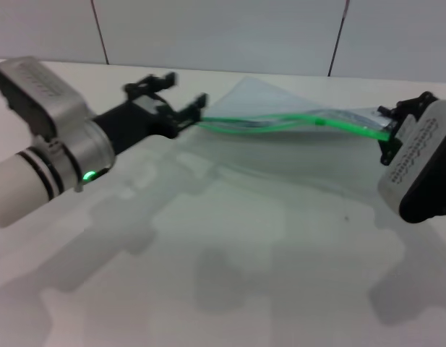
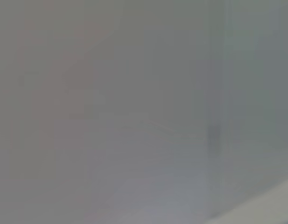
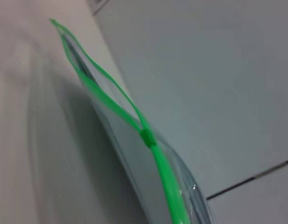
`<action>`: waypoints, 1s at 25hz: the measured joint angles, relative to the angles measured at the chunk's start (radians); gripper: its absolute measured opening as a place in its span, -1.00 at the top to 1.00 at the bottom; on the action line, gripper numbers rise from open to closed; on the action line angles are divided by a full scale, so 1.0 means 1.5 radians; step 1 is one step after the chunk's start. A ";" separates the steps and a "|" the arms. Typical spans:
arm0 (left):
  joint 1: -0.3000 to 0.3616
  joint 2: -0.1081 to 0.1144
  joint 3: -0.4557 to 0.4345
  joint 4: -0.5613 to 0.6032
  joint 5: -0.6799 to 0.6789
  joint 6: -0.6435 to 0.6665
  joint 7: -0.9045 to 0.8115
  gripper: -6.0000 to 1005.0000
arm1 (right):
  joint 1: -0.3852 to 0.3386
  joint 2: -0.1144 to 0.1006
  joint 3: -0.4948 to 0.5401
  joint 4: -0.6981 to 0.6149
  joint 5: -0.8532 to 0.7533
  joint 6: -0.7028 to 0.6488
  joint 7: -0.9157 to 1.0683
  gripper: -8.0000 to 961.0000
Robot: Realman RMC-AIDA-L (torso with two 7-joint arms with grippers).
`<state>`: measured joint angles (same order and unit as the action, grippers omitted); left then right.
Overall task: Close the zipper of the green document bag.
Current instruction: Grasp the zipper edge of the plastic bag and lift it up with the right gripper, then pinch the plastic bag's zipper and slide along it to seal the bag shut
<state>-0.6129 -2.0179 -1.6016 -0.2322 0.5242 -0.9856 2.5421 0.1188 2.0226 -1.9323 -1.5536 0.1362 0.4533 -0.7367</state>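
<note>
The green document bag (image 1: 280,101) hangs above the white table, a translucent pale pouch stretched between my two grippers. Its zipper (image 1: 266,123) is a bright green strip; left of the small slider (image 1: 320,121) it splits into two lines, right of it it runs as one. My left gripper (image 1: 186,88) stands open, its near finger (image 1: 197,107) at the strip's left end. My right gripper (image 1: 387,130) is shut on the bag's right end. The right wrist view shows the zipper (image 3: 111,100) parted beyond the slider (image 3: 147,136). The left wrist view shows only grey blur.
The white table (image 1: 230,253) spreads below the bag, with shadows of both arms on it. A tiled wall (image 1: 223,32) rises behind. The left arm's thick white and silver wrist (image 1: 56,144) fills the near left side.
</note>
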 joint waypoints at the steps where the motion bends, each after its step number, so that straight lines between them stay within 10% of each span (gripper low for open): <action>1: 0.006 0.002 0.014 -0.029 0.031 0.000 -0.014 -0.39 | -0.002 0.000 0.005 -0.005 0.000 0.006 0.000 0.80; 14: 0.085 -0.007 0.025 -0.276 0.308 -0.001 -0.016 -0.38 | 0.020 -0.001 0.019 0.022 0.075 0.045 0.000 0.80; 25: 0.102 -0.008 0.031 -0.319 0.331 0.000 -0.022 -0.38 | -0.016 -0.005 0.017 -0.111 0.095 0.164 -0.026 0.82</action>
<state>-0.4600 -2.0296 -1.5553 -0.7100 1.0200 -0.9851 2.5090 0.0949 2.0154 -1.9073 -1.7199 0.2783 0.6992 -0.7760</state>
